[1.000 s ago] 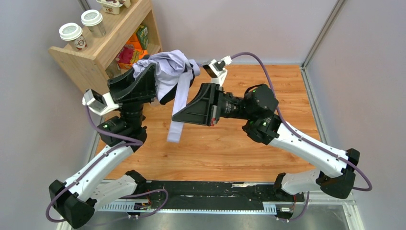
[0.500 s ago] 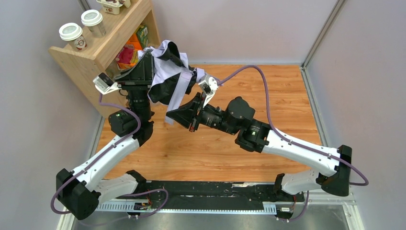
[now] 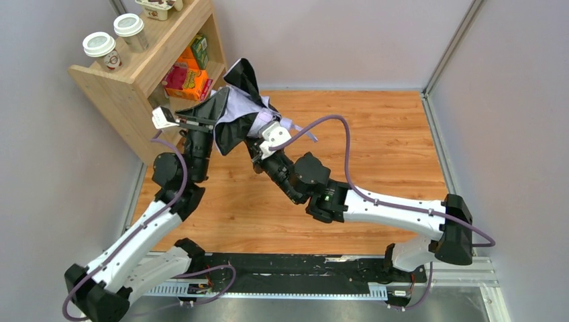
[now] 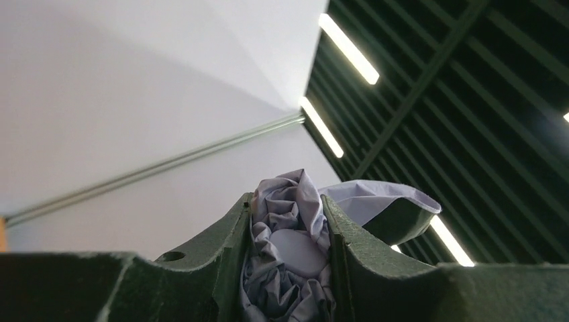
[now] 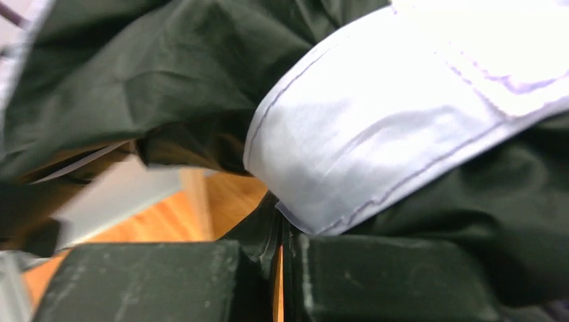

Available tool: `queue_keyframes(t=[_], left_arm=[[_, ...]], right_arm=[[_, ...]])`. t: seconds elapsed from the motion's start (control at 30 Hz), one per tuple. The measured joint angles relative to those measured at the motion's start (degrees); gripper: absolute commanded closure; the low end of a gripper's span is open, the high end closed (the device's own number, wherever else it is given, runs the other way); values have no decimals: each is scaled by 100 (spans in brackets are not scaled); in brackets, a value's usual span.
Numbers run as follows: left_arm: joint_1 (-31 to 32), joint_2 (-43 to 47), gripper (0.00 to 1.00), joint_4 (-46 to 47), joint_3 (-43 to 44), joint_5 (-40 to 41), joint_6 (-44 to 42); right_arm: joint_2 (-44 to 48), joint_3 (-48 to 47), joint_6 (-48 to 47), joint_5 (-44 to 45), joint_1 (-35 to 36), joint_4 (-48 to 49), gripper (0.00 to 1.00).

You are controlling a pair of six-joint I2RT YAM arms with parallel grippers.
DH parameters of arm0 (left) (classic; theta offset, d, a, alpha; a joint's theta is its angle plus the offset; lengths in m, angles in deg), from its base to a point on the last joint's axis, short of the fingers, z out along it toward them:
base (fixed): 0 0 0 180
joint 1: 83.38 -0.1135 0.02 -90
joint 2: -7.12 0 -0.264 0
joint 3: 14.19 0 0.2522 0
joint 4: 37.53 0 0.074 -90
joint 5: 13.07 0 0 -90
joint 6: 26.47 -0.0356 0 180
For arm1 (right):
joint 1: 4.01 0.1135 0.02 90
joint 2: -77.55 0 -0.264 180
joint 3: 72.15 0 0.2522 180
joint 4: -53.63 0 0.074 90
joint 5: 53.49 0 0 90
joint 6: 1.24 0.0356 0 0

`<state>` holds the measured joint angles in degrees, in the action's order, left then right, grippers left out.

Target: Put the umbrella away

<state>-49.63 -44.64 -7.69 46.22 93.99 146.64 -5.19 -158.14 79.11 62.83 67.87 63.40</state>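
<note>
Stowing step: umbrella hung aloft beside shelf.
Left gripper: clamped bunched fabric.
Right gripper: shut and empty, close to the fabric.
Next, likely: right gripper opens to grip the strap.

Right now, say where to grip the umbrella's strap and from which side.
Probably pinch the strap flat across its free corner, from the right pincer side: it is a thin band draped over the dark folds of the umbrella, and that corner edge is exposed there.
</note>
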Motion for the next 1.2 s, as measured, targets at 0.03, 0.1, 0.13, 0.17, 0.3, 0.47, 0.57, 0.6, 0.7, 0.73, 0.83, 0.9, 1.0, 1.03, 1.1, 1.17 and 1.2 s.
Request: queue_keyframes(t=[0.03,0.1,0.13,0.17,0.3,0.47,0.57,0.6,0.7,0.73,0.83,0.9,1.0,1.03,1.1,1.17,1.2], left_arm=[[-4,195,100,-501,-17,-20,136],[-9,621,100,-1370,-122,-13,363],[-9,822,100,-1670,-227,15,463],[-9,946,100,-1829,-328,48,549],[-9,1123,100,-1856,-855,199,957],[2,522,100,-1279,-1027,186,1058],[2,254,100,-907,-1045,190,933],[2,192,100,-743,-1043,181,872],[2,0,100,-190,-1010,133,691],[0,-94,100,31,-970,96,616],[-4,-452,100,778,-813,-83,365],[-22,-651,100,1176,-704,-238,197],[-92,-955,100,1788,-474,-546,-35],[-109,-1040,100,1969,-400,-627,-107],[-144,-1211,100,2293,-234,-815,-214],[-166,-1307,100,2483,-111,-966,-284],[-166,-1342,100,2573,-59,-1051,-334]], right_arm=[[0,68,-195,166,17,61,97],[44,229,-496,352,48,94,93],[107,337,-546,350,55,-2,89],[201,413,-522,302,63,-203,86],[584,509,-118,20,83,-1084,64],[1167,608,629,-278,201,-2205,30],[1633,807,1102,-455,258,-2802,18],[1827,903,1294,-533,264,-3036,15],[2400,1172,1875,-745,273,-3663,9],[2594,1259,2103,-789,273,-3891,6],[3139,1392,2983,-730,271,-4597,0],[3464,1414,3539,-702,197,-4999,0],[3716,1169,4551,-881,-400,-5796,0],[3716,1029,4896,-1034,-754,-6024,0],[3668,837,5484,-1609,-1534,-6234,0],[3593,778,6127,-2273,-2389,-6245,0],[3534,778,6620,-2627,-2815,-6236,0]])
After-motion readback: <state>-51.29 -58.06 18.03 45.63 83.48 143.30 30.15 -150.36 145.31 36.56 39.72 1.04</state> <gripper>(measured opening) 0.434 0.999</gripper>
